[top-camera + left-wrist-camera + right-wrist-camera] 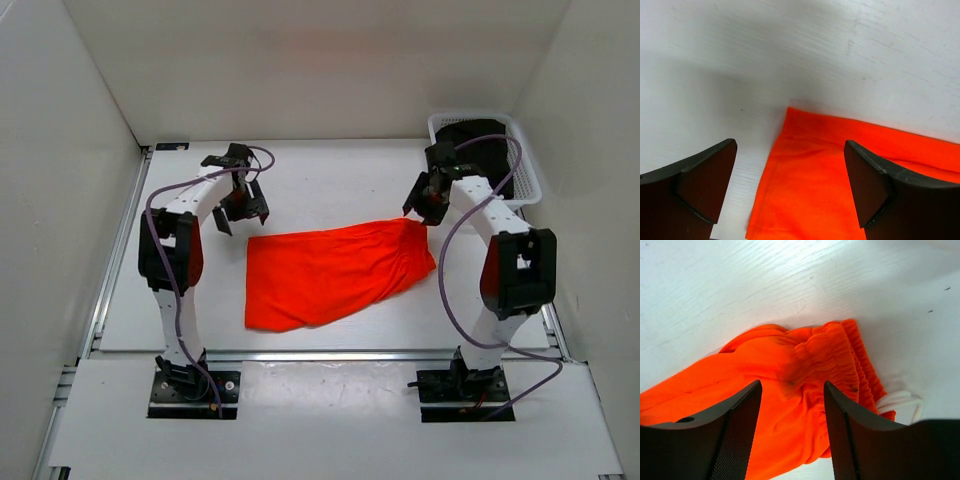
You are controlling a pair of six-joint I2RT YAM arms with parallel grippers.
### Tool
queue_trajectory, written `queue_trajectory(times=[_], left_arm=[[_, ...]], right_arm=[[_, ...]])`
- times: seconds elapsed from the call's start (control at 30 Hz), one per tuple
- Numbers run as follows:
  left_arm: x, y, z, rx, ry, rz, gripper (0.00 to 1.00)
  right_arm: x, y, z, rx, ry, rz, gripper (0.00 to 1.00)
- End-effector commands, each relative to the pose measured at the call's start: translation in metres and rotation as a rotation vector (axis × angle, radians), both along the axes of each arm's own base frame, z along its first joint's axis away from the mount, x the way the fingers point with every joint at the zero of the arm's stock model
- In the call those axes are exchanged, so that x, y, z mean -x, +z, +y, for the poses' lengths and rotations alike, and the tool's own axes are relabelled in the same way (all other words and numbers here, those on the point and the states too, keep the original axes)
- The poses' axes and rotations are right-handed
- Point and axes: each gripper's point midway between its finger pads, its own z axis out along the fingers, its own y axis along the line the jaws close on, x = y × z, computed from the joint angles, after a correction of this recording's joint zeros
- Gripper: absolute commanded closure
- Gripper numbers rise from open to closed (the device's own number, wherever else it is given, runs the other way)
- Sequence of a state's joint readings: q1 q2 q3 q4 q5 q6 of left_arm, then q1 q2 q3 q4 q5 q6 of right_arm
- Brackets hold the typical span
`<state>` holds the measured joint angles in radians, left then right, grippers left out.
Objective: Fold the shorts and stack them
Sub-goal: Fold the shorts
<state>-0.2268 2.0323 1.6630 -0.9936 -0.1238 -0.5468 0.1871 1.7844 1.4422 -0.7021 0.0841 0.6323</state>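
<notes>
On table (330, 175): orange shorts (335, 272), waistband (840, 347) bunched; left gripper (243, 214) wide, right gripper (425, 206) ajar, both empty.

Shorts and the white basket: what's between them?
Only the right gripper, jaws apart over the shorts' waistband end; the top view shows it.

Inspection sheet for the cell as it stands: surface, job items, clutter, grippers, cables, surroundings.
Surface: white table, faint scuffs.
Job's things: orange shorts lying flat mid-table, waistband toward the right arm, white drawstring poking out.
Clutter: white basket in far right corner, black garment inside.
Grippers: left gripper open over the shorts' far left corner; right gripper open over the waistband; neither holds anything.
Cables: purple cables loop along both arms, right one near the shorts' end.
Surroundings: white walls on three sides.
</notes>
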Motion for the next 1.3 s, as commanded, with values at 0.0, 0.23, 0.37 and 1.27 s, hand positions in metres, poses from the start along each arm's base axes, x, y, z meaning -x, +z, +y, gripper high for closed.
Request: queue_trajectory(times=[0.0, 0.23, 0.37, 1.27], left_arm=[[-0.008, 0.062, -0.002, 0.022, 0.006, -0.159, 0.0], [0.012, 0.09, -0.016, 0.058, -0.017, -0.213, 0.0], [0.027, 0.092, -0.026, 0.081, -0.05, -0.201, 0.0], [0.089, 0.065, -0.04, 0.069, -0.121, -0.115, 0.0]], right_arm=[[0.004, 0.061, -0.007, 0.072, 0.033, -0.198, 0.42], [0.03, 0.037, -0.019, 0.105, -0.015, -0.141, 1.0], [0.016, 0.002, -0.012, 0.123, -0.007, -0.043, 1.0], [0.104, -0.012, -0.016, -0.138, -0.022, -0.039, 0.0]])
